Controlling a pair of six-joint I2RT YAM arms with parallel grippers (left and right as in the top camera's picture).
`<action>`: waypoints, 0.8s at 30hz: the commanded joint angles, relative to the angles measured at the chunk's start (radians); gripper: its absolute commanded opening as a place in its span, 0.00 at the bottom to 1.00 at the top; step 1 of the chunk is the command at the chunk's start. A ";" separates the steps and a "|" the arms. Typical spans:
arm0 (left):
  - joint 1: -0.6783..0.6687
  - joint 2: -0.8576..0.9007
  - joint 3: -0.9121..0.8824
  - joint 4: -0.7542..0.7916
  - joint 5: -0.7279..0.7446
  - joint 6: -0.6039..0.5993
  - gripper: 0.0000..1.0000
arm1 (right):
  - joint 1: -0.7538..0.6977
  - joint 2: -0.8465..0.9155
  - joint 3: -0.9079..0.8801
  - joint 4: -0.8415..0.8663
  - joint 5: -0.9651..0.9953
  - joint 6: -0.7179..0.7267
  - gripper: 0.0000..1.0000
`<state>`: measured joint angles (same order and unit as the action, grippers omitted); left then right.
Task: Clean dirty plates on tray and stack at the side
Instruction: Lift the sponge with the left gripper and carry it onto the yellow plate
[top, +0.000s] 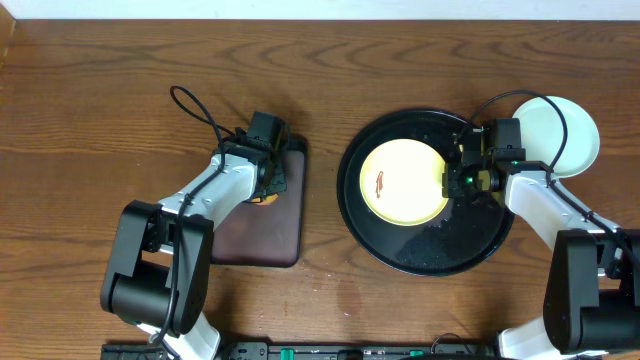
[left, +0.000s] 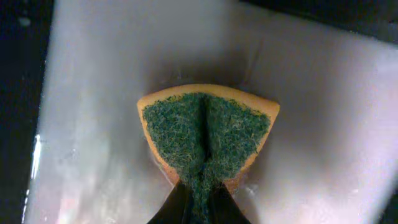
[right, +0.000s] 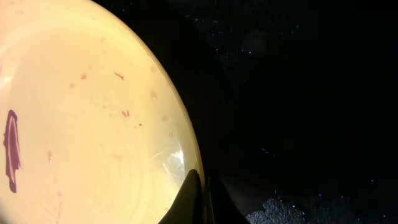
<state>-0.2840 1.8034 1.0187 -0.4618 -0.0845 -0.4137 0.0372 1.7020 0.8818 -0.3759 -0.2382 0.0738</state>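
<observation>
Pinching a sponge (left: 208, 134) in the left gripper (left: 202, 202), fingers closed tight on it and folding its green scouring face in along the middle, with the orange-yellow body showing round the edge. Hanging it over the rectangular tray (top: 255, 235), a small dark one lying left of centre on the wooden table (top: 90, 100). Not being able to tell whether sponge and tray are touching.

Gripping the right-hand rim of the yellow plate (top: 403, 182) in the right gripper (right: 201, 190), fingers drawn almost together with the rim running between them. Holding that plate inside the black tray (top: 450, 250), toward its left and far side. Seeing a red-brown smear (right: 11, 149) left of the plate's middle and a few small reddish specks near it. Seeing tiny glinting specks on the bare floor of the tray beside the plate.

Finding a pale plate (top: 565, 135) lying on the table outside the tray, just beyond its far right rim and partly behind the right arm. Not being able to tell whether one plate or a stack.
</observation>
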 joint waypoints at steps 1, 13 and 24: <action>0.007 0.024 -0.057 0.058 -0.013 0.017 0.07 | 0.009 0.006 0.010 0.001 -0.011 -0.015 0.01; 0.007 -0.017 -0.106 0.075 -0.013 0.013 0.07 | 0.009 0.006 0.010 -0.007 -0.014 -0.007 0.01; 0.007 -0.419 -0.077 0.005 -0.013 0.013 0.08 | 0.009 0.006 0.010 -0.006 -0.014 -0.007 0.01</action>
<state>-0.2821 1.5070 0.9379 -0.4458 -0.0917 -0.4133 0.0372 1.7020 0.8818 -0.3801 -0.2398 0.0742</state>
